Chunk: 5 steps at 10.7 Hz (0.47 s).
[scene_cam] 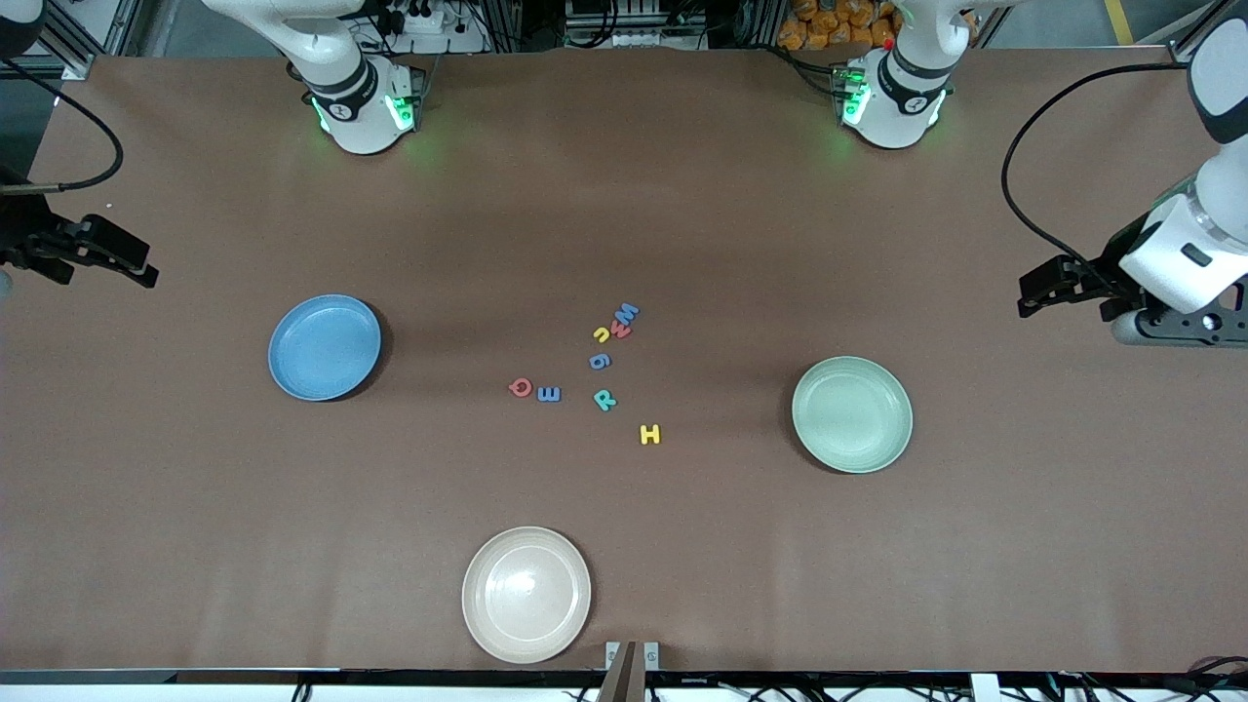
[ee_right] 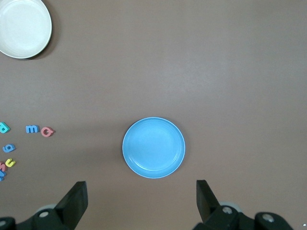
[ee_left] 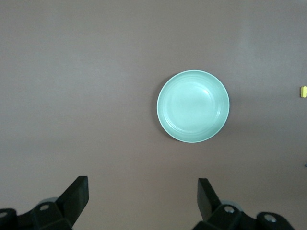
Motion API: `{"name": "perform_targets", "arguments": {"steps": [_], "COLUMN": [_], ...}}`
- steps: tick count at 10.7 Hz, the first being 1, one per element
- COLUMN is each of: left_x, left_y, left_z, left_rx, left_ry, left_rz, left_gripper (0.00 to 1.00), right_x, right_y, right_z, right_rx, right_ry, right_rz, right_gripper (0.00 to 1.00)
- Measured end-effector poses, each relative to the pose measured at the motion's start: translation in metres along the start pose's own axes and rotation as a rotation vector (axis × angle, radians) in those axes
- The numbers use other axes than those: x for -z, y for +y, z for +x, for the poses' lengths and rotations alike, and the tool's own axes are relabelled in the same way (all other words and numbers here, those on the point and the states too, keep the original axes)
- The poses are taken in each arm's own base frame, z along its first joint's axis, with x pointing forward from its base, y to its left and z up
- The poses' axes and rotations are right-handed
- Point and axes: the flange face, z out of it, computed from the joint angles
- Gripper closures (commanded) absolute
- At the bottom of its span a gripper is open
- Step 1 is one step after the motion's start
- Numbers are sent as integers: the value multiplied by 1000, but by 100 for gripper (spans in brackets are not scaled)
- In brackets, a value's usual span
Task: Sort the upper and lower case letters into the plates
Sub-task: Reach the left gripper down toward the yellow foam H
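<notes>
Several tiny letters lie in the middle of the table: a blue W (scene_cam: pixel 625 313), a red letter (scene_cam: pixel 620 330), a yellow letter (scene_cam: pixel 602 334), a blue g (scene_cam: pixel 600 362), a red Q (scene_cam: pixel 521 388), a blue m (scene_cam: pixel 549 394), a teal R (scene_cam: pixel 604 399) and a yellow H (scene_cam: pixel 650 435). The blue plate (scene_cam: pixel 325 347) and the pale green plate (scene_cam: pixel 852 413) hold nothing. My left gripper (scene_cam: pixel 1035 292) is open and empty, up over the table's left-arm end; its wrist view (ee_left: pixel 143 191) shows the green plate (ee_left: pixel 193 106). My right gripper (scene_cam: pixel 144 269) is open and empty over the right-arm end; its wrist view (ee_right: pixel 141 194) shows the blue plate (ee_right: pixel 153 147).
A cream-white plate (scene_cam: pixel 526 594) sits near the table's front edge, nearer to the camera than the letters; it also shows in the right wrist view (ee_right: pixel 21 26). Brown table surface lies between the letters and each plate.
</notes>
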Motion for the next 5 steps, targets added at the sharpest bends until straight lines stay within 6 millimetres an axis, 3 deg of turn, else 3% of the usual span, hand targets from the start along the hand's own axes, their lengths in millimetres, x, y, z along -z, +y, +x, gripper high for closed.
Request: {"name": "perform_targets", "arguments": {"steps": [1, 5], "left_x": [-12, -99], "left_y": [11, 83], "left_z": [3, 33], "left_rx": [-19, -9], "left_ry": [-21, -75], "left_rz": [-2, -13], "left_gripper": [0, 0], "right_x": [0, 3], "right_y": [-1, -10], "right_z": [-1, -6], "right_rx": [2, 19], "right_ry": [0, 4], "right_rz": [0, 1], "right_gripper": [0, 0]}}
